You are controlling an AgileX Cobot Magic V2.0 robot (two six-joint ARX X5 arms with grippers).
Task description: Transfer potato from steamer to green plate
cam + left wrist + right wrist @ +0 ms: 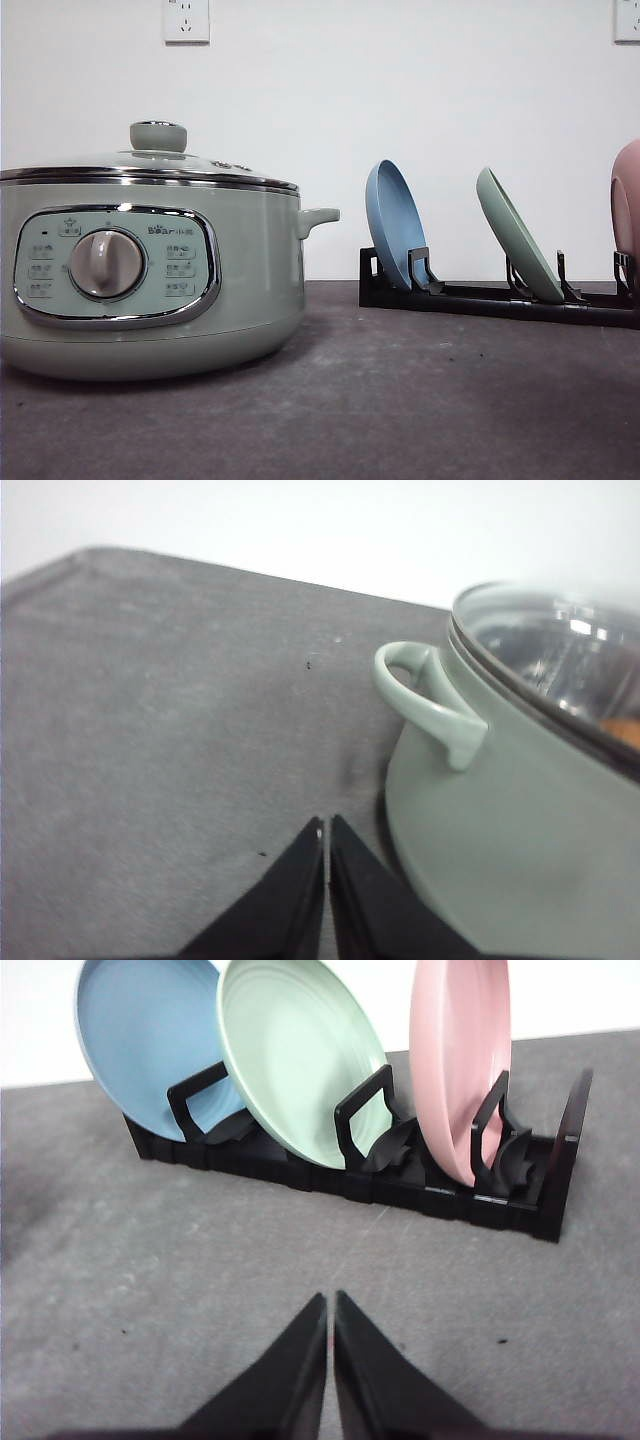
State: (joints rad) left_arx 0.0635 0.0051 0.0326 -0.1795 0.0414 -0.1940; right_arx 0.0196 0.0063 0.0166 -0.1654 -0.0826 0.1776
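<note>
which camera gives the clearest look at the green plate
The right wrist view: there the green plate shows its whole broad face, leaning in the black rack between the blue plate and pink plate. The front view catches it nearly edge-on, a thin tilted sliver. The left wrist view looks at the steamer instead.

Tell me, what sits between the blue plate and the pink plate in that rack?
The green plate, leaning in the middle slot of the black rack, with the blue plate on one side and the pink plate on the other. The right wrist view shows it best.
</note>
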